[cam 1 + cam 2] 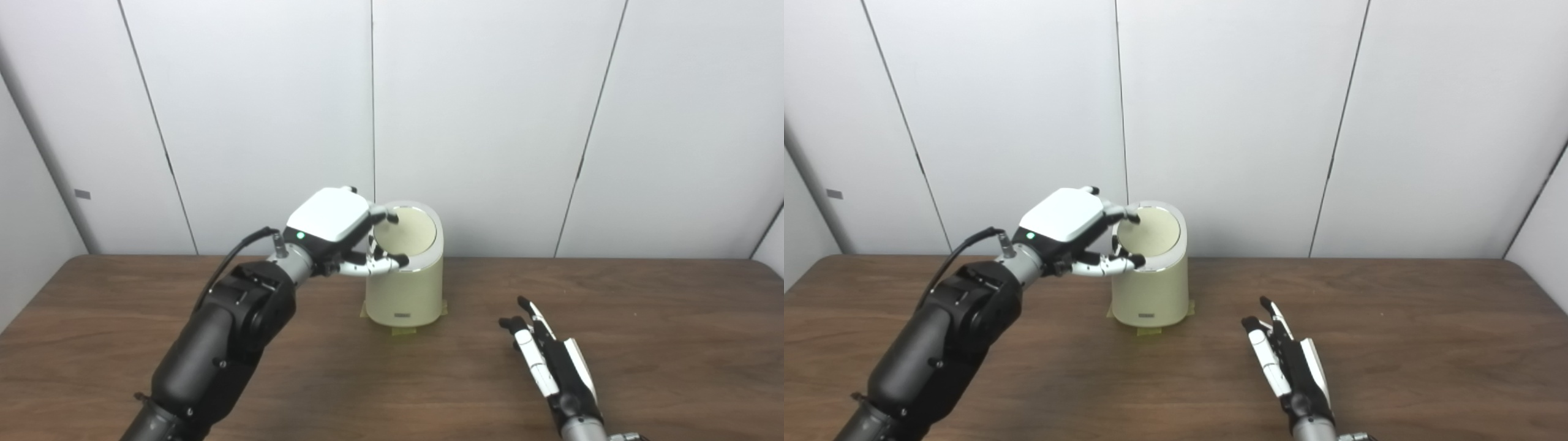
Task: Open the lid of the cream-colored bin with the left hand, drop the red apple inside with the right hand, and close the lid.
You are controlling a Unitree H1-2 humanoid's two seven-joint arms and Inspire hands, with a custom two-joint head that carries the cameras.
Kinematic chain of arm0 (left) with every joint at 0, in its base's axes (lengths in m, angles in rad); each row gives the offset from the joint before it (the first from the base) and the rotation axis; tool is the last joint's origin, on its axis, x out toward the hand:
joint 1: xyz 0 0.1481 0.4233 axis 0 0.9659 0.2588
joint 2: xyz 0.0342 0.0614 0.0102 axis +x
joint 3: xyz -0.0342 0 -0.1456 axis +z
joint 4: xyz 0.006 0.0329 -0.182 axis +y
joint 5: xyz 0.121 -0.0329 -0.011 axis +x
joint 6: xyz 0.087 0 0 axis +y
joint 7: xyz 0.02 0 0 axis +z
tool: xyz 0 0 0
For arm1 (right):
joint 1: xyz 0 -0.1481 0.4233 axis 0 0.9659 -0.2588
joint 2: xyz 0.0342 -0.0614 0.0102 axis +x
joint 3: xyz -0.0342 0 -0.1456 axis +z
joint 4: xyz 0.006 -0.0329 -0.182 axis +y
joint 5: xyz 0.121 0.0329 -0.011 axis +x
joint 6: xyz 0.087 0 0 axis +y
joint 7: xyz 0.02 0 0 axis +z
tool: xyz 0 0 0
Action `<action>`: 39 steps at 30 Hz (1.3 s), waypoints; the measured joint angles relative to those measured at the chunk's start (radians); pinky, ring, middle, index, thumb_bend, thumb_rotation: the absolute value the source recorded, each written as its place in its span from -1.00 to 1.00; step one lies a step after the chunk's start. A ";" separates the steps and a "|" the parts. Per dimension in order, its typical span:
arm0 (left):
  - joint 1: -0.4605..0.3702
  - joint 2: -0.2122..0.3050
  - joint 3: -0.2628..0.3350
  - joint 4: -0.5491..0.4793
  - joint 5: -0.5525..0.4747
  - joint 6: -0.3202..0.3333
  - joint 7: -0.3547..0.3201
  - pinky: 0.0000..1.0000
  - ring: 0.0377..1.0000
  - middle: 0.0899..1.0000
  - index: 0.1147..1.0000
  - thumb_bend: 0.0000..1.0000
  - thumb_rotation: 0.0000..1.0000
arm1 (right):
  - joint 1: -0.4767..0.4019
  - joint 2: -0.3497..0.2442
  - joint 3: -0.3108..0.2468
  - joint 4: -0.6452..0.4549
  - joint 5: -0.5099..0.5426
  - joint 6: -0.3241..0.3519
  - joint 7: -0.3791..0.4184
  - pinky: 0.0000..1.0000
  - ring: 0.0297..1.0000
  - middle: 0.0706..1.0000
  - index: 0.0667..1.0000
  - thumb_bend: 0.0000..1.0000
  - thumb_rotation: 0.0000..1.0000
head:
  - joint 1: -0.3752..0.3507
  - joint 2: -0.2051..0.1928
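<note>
Cream-colored bin [405, 288] at bench [643, 306] centre, taped down, rigid light plastic; left robot hand [343, 236] fingers spread over lid [405, 231] rim at 9 o'clock, best purchase there; right robot hand [545, 355] flat, empty; no apple visible

No text, brand or number can be read anywhere. The bin [404, 288] carries a small dark label low on its front, below the left hand's fingers [383, 264], too small to read.

This looks like a robotics lab. A bare wooden worktop [643, 306] stands against plain white wall panels [490, 122]. Tape patches [401, 331] fix the bin's [407, 294] spot.
</note>
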 measured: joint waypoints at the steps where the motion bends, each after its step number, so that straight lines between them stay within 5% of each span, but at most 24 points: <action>1: 0.006 -0.017 0.029 0.000 -0.031 -0.001 0.028 0.68 0.79 0.79 0.79 -0.09 0.43 | 0.000 0.000 0.000 0.000 0.000 0.000 0.000 0.98 0.72 0.58 0.87 -0.02 1.00 | -0.002 0.000; 7: 0.054 -0.060 0.130 -0.056 -0.183 0.031 0.094 0.71 0.89 0.90 0.89 -0.18 0.58 | -0.002 0.000 0.005 -0.004 0.000 0.005 0.001 1.00 0.73 0.60 0.87 0.00 1.00 | -0.003 0.002; 11: 0.103 -0.095 0.218 -0.141 -0.305 0.121 0.095 0.77 0.87 0.88 0.87 -0.16 0.76 | -0.002 0.001 0.002 -0.021 -0.001 0.021 0.000 1.00 0.77 0.62 0.88 -0.01 1.00 | -0.006 0.003; 14: 0.160 -0.112 0.257 -0.210 -0.391 0.190 0.091 0.81 0.87 0.86 0.90 -0.20 0.81 | -0.002 0.003 0.000 -0.024 0.001 0.020 0.000 0.75 0.75 0.65 0.90 0.03 1.00 | -0.008 0.003; 21: 0.306 -0.133 0.357 -0.274 -0.588 0.342 0.086 0.99 0.98 0.98 1.00 -0.11 0.84 | 0.014 0.006 -0.019 -0.027 0.050 -0.009 0.002 0.79 0.85 0.80 0.97 0.06 1.00 | -0.012 0.009; 25: 0.392 -0.136 0.376 -0.275 -0.720 0.344 0.083 1.00 1.00 1.00 1.00 -0.10 0.98 | 0.025 0.008 -0.046 -0.033 0.128 -0.021 0.028 0.86 0.89 0.87 1.00 0.06 1.00 | -0.017 0.014; 39: 0.609 -0.192 0.370 -0.297 -0.860 0.311 0.149 1.00 1.00 1.00 1.00 -0.24 1.00 | 0.038 0.011 -0.083 -0.057 0.179 -0.027 0.034 0.89 0.94 0.92 1.00 0.15 1.00 | -0.018 0.021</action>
